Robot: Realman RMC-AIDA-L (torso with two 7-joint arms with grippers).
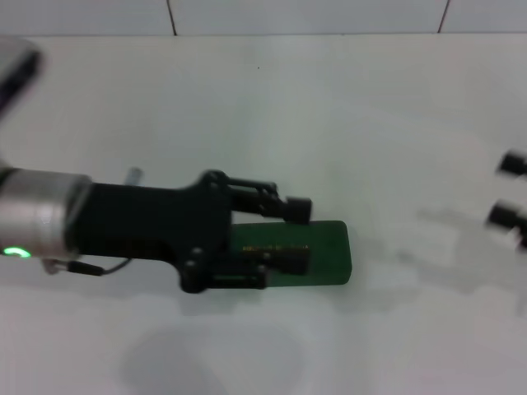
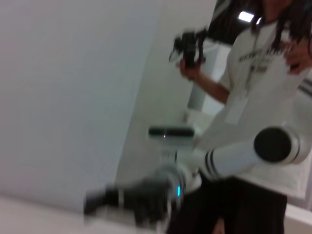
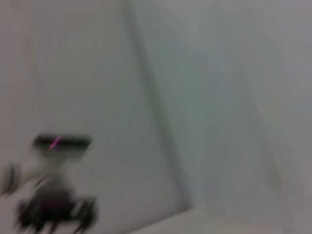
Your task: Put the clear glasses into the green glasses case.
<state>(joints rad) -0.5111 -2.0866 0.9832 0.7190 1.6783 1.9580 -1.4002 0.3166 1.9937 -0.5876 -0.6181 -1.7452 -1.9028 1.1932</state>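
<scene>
The left claw (image 1: 296, 234), fingers part open, hid half the shut green glasses case (image 1: 325, 253); the right claw (image 1: 510, 191) was cut off, its spread unreadable.

left claw (image 1: 298, 234) hides much of the green glasses case (image 1: 329, 251).

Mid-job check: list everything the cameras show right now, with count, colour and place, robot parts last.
green glasses case: one, dark green, lid shut, gold lettering on top, flat on the table near the middle, partly under the left gripper.
clear glasses: none visible in any view.
table: one, white, fills the head view.
wall: white tiles, along the far edge of the table.
person: one, white top, holding up a black camera, in the left wrist view behind the robot.
left gripper: one, black, fingers apart, over the case's near-left part.
right gripper: one, black, only its tips show at the right edge, away from the case.
</scene>
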